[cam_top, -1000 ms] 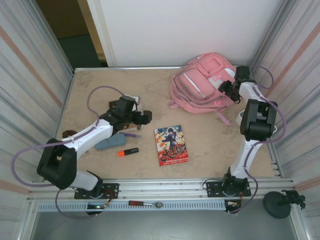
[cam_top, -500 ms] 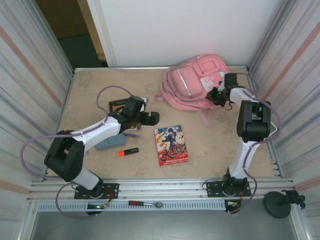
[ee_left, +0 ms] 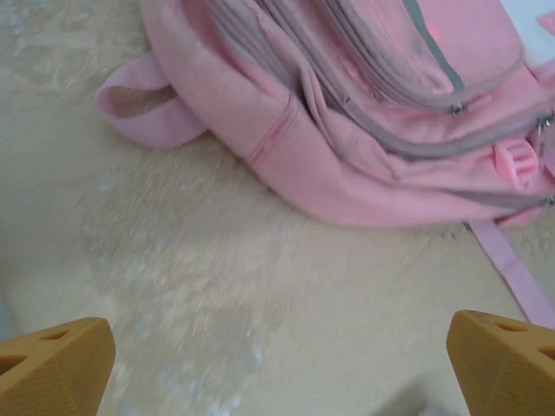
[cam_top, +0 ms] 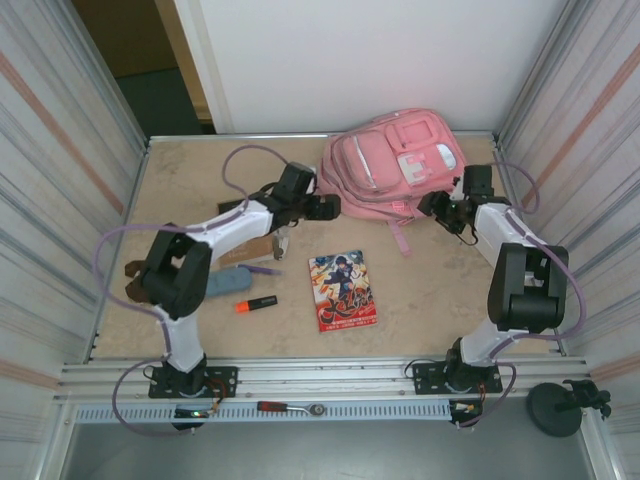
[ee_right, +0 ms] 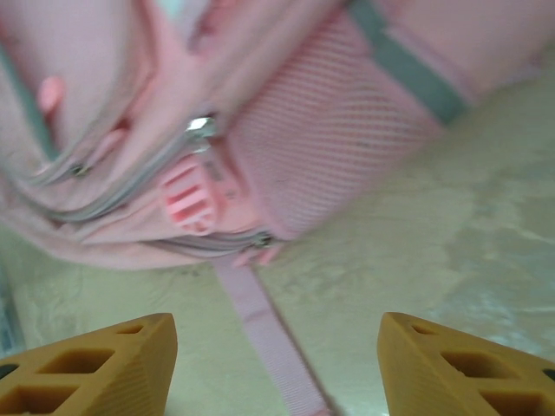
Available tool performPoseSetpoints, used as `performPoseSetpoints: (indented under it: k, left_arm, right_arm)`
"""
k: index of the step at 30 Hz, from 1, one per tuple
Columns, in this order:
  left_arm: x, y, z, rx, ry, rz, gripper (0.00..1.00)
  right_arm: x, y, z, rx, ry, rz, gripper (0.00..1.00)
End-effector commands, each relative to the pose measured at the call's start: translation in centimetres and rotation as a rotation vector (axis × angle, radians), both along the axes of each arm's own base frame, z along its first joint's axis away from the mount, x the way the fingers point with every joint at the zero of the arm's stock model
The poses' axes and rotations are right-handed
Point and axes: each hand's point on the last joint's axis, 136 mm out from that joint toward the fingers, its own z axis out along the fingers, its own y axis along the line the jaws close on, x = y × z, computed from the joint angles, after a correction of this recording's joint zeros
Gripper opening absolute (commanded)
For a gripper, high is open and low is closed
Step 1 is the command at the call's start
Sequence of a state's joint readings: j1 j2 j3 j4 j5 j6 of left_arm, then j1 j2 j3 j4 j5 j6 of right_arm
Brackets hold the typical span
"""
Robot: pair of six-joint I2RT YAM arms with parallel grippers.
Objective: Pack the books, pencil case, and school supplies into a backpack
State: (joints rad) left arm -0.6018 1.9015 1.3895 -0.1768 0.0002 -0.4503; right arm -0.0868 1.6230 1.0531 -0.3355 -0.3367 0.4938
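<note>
Supplies wait loose on the near half of the worktop [cam_top: 430, 290], none of them packed yet. One red comic [cam_top: 343, 290] lies flat near the middle of the near edge, with one orange-and-black marker [cam_top: 256, 303] just left of it. One blue-grey pencil case [cam_top: 222, 282] and one thin purple pen [cam_top: 264, 269] lie close together toward the left edge, in easy reach of the left arm [cam_top: 230, 225]. A tan book [cam_top: 257, 246] lies a little farther back, mostly covered by that arm, with a dark one behind it, which makes three books in all. Beyond them both arms stretch toward the far right corner, where the single pink backpack [cam_top: 395, 160] lies front panel up, its zips closed as far as can be seen. The left gripper [cam_top: 328, 207] hovers at the bag's left flank. From its wrist, its fingers [ee_left: 61, 364] stand spread wide with bare worktop between them and nothing in them, the bag just ahead. The right gripper [cam_top: 432, 203] sits at the bag's near right side, its fingers [ee_right: 95, 364] well parted and clamped on nothing. A loose pink strap [ee_right: 260, 321] runs along the worktop between them, below a zip pull [ee_right: 199, 128]. I judge the two are flanking the bag so that one can steady it while the other opens a pocket, before anything goes in.
</note>
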Motion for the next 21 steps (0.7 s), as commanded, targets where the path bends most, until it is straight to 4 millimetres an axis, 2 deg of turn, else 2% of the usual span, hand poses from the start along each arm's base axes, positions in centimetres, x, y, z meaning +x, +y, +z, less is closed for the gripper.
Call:
performPoseSetpoints:
  k: [1, 4, 6, 10, 16, 21]
  left_arm:
    - [2.3, -0.7, -0.7, -0.033, 0.04, 0.06, 0.97]
    - [4.4, -1.9, -2.4, -0.07, 0.072, 0.084, 0.95]
    - [5.4, -2.9, -3.7, -0.088, 0.098, 0.079, 0.92]
    - [6.7, -4.9, -5.2, -0.121, 0.135, 0.05, 0.79]
    - [7.4, -6.1, -7.4, -0.145, 0.171, 0.036, 0.58]
    - [7.2, -6.6, -8.1, -0.199, 0.169, 0.021, 0.39]
  right_arm:
    - [0.5, 0.3, 0.4, 0.036, -0.021, -0.036, 0.63]
    - [0.3, 0.9, 0.3, 0.026, -0.017, -0.02, 0.66]
    - [0.0, 0.7, -0.1, 0.016, -0.008, -0.024, 0.72]
    - [-0.5, 0.5, -0.9, 0.006, 0.003, -0.035, 0.76]
    - [-0.6, 0.1, -1.9, 0.037, 0.002, -0.073, 0.77]
    - [-0.4, -0.2, -2.0, 0.085, 0.007, -0.1, 0.77]
